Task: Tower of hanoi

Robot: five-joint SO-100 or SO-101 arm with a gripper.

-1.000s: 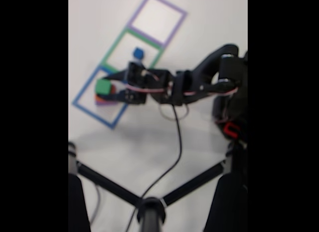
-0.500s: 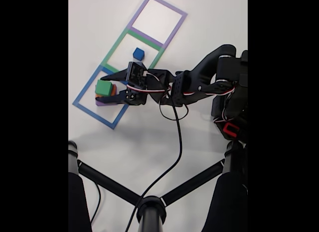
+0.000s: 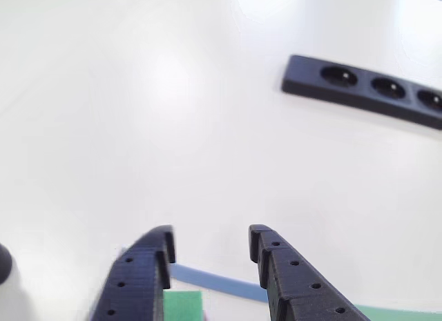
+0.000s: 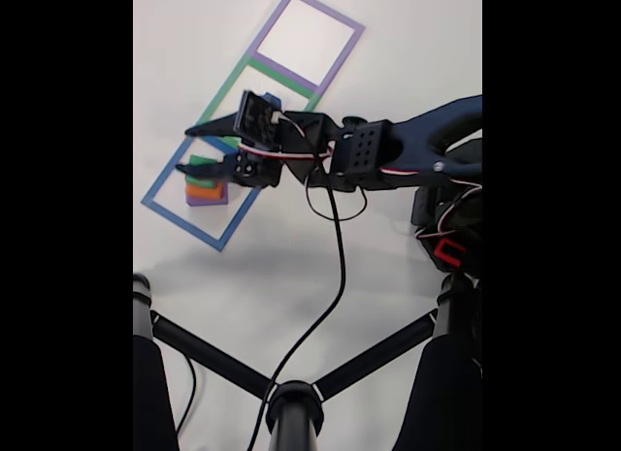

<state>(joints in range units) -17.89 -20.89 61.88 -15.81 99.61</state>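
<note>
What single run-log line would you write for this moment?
claw: open, empty, above the stack | stack: green on orange on purple, inside blue square | green square: partly hidden by arm

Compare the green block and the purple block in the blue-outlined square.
In the fixed view, the green block sits at the top of the stack; the purple block lies at the bottom, under an orange block. The purple block looks wider than the green one, its edge jutting past the blocks above. Both share one stack inside the blue square, with the open tool above them.
</note>
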